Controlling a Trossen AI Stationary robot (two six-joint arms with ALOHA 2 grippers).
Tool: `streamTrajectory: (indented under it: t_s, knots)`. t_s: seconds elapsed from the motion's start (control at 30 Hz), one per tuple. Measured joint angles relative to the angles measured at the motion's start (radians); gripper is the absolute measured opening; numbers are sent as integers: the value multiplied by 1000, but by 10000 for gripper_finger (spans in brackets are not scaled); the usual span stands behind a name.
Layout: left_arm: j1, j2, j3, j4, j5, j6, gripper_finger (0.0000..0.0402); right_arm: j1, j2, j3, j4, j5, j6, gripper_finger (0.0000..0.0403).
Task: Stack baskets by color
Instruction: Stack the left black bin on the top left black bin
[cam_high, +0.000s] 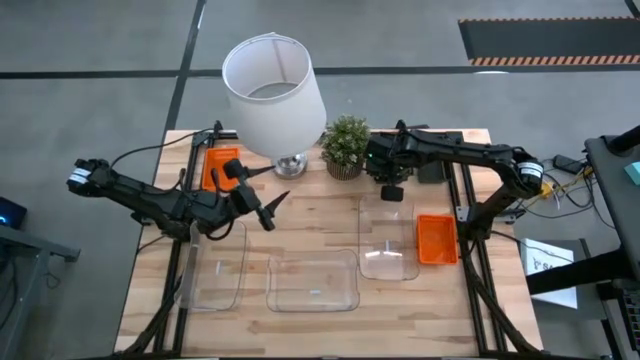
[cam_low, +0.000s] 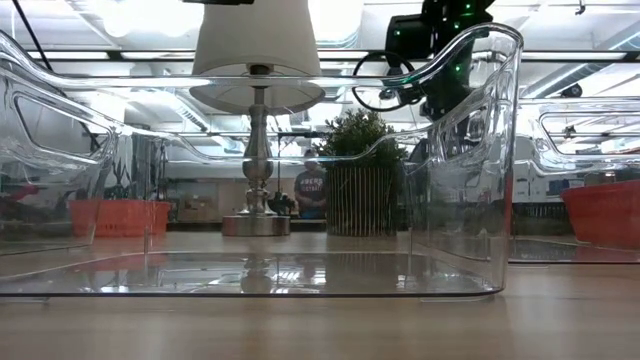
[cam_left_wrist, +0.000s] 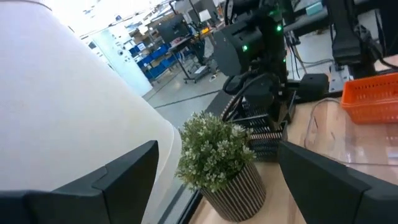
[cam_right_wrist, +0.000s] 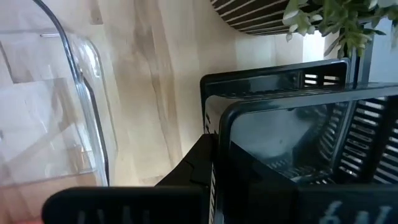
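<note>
Black baskets: two slatted black trays, one nested in or over the other, at the back of the counter beside the potted plant. They look light and stiff; the open slats and thin rim offer a sure pinch point on a side wall.

Clear baskets: three transparent trays on the front half of the counter, apart from one another. They are probably light, smooth and rather slippery, so a grip over the rim of a short wall would suit best.

Red-orange baskets: one lies at the right edge just beside a clear tray; another sits at the back left near the lamp. Both appear rigid and easy to lift by the rim.

Right gripper: at the back near the plant, its jaws pinched onto the wall of the upper black basket, judging by the right wrist view.

Left gripper: above the left-centre of the counter, pointing towards the lamp base and plant, jaws spread wide and holding nothing.

Risk: the upper black tray may drag the lower one along.
</note>
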Motion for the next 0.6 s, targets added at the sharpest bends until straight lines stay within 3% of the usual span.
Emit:
streamTrajectory:
  t_s: [0.6]
  knots:
    - [0,24,-1,-7,0,-48,313,1,1,-66,29,0,-30,9]
